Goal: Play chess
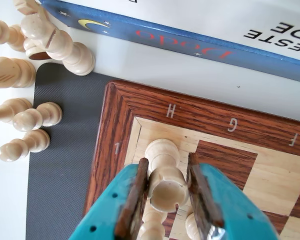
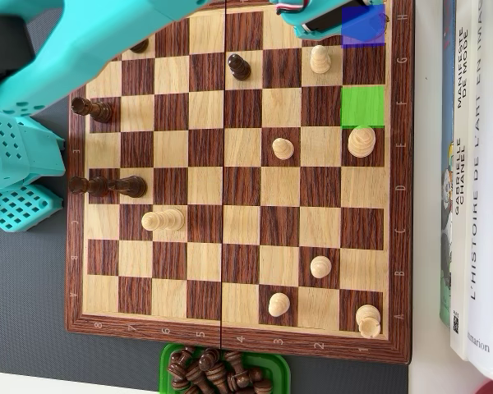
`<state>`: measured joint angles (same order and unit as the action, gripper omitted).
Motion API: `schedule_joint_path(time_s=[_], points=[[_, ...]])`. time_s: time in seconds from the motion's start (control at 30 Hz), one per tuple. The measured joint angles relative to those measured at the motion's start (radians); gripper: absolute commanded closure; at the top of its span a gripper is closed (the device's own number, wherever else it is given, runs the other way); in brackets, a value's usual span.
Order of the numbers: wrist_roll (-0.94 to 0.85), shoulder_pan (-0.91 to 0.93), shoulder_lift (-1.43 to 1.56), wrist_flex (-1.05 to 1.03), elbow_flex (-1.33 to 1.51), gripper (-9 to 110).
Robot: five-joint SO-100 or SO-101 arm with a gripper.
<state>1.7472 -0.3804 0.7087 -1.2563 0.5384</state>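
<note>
The teal two-finger gripper (image 1: 166, 186) pinches a pale turned-wood chess piece (image 1: 165, 172) (light, stiff, probably smooth) by its upper body.

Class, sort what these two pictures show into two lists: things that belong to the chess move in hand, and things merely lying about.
Belong to the job:
- end effector, shut on a pale chess piece
- chessboard
- green-marked square
- blue-marked square

Lying about:
- books beside the board
- captured pale pieces on the mat
- green tray of dark pieces
</note>
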Motion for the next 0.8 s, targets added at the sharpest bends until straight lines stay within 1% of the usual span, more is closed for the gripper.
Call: schedule_joint_path(time_s=[0.07, 0.13, 0.57, 0.8], points=[[0.000, 0.000, 0.000, 0.000, 0.000, 94], [0.000, 0.000, 0.000, 0.000, 0.000, 96], [0.000, 0.000, 0.002, 0.000, 0.000, 96], [0.000, 0.018, 0.138, 0.000, 0.138, 96]])
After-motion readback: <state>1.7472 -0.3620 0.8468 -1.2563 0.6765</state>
